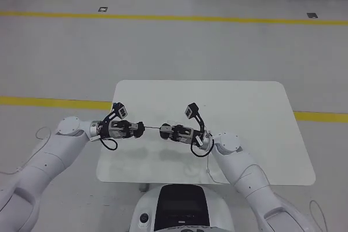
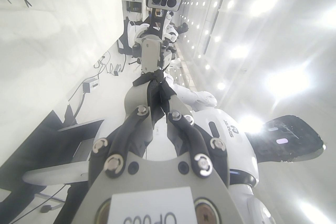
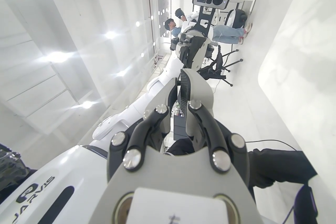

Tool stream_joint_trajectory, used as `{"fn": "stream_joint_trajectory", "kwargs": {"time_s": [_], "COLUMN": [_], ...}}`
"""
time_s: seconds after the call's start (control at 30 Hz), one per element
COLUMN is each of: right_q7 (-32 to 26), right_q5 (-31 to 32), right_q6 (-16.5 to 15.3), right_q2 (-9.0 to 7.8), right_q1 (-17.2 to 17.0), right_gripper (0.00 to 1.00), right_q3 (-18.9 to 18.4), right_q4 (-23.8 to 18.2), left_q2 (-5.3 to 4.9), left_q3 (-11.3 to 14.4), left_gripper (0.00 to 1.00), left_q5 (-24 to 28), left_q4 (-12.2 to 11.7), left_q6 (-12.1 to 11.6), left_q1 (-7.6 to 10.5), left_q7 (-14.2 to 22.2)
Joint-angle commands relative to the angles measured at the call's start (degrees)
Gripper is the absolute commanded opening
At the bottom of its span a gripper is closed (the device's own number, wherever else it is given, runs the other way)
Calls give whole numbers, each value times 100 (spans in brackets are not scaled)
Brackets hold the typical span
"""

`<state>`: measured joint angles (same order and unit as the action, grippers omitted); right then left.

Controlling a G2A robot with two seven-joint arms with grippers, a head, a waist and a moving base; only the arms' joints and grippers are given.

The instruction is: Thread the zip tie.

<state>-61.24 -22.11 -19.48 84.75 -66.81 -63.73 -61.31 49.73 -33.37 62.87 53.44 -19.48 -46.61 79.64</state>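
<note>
Top view: my left gripper (image 1: 141, 129) and right gripper (image 1: 162, 131) each pinch an end of the zip tie (image 1: 152, 129), likely a light, springy, slick strap I'd grip near its tip.

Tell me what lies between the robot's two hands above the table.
A thin dark zip tie spans the gap from the left hand to the right hand, above the white table. The top view shows it.
</note>
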Motion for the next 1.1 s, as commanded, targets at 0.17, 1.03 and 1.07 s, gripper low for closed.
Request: {"fn": "stream_joint_trajectory", "kwargs": {"time_s": [0.17,1.03,1.07], "right_q7": [87,-219,-337], "right_q5": [12,-362,-472], "right_q6": [0,8,20], "right_q2": [-17,-71,-72], "right_q1": [-32,-190,-176], "right_gripper": [0,0,0], "right_q3": [-21,-5,16], "right_q4": [-25,-337,-306], "left_q2": [3,-13,-24], "left_q3": [13,-12,-19], "left_gripper": [100,100,100], "left_q5": [-14,-273,-310], "left_q4": [-3,299,383], "left_q6": [0,0,0], "left_q1": [8,-65,-72], "left_q7": [0,0,0]}}
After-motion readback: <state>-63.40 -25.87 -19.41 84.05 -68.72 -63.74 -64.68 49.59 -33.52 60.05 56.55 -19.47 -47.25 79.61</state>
